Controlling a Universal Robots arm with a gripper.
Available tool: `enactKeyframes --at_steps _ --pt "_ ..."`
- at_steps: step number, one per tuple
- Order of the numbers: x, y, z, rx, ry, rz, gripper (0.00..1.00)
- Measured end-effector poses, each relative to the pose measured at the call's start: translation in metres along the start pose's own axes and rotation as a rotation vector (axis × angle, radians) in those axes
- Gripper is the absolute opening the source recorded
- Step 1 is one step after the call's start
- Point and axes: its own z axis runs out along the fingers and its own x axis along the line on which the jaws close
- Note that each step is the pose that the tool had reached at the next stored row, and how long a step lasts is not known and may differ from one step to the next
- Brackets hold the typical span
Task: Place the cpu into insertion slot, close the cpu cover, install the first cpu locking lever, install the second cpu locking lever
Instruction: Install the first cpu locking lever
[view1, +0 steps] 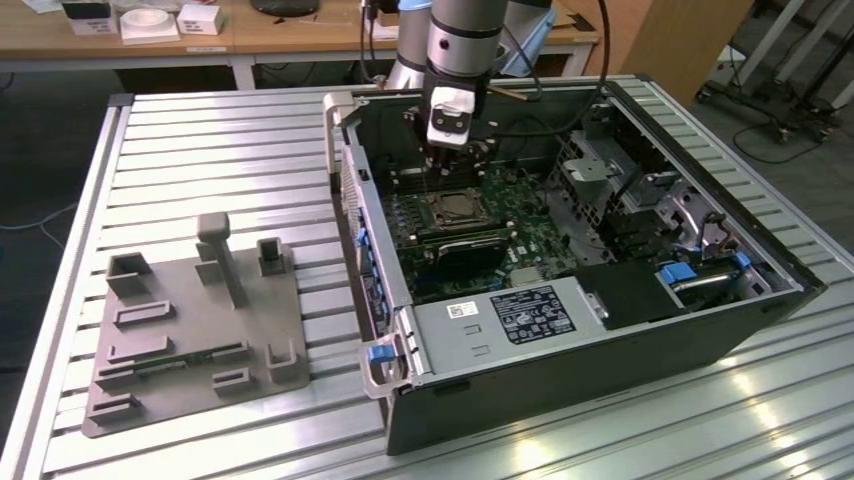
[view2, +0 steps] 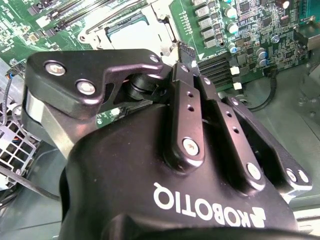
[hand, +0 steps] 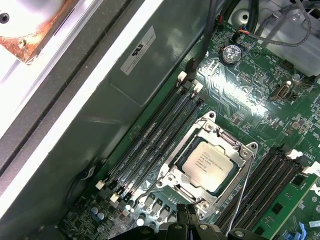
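While the end effector hovers closed on nothing, the cpu sits flat in the insertion slot, just beyond it at six o'clock in the exterior view

Computer chip seated in its socket on a green circuit board, metal frame closed over it.

In the first wrist view, the cpu, a small flat square with a dull silver-grey top, lies level inside the insertion slot, whose dark rim shows along its edges. The cpu cover, a thin silver frame, lies flat around the chip, which shows through its central cut-out.
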Motion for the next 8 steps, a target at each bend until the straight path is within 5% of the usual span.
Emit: enactKeyframes --at_steps 8 --pt "0.0 0.0 0.0 0.0 0.0 0.0 0.1"
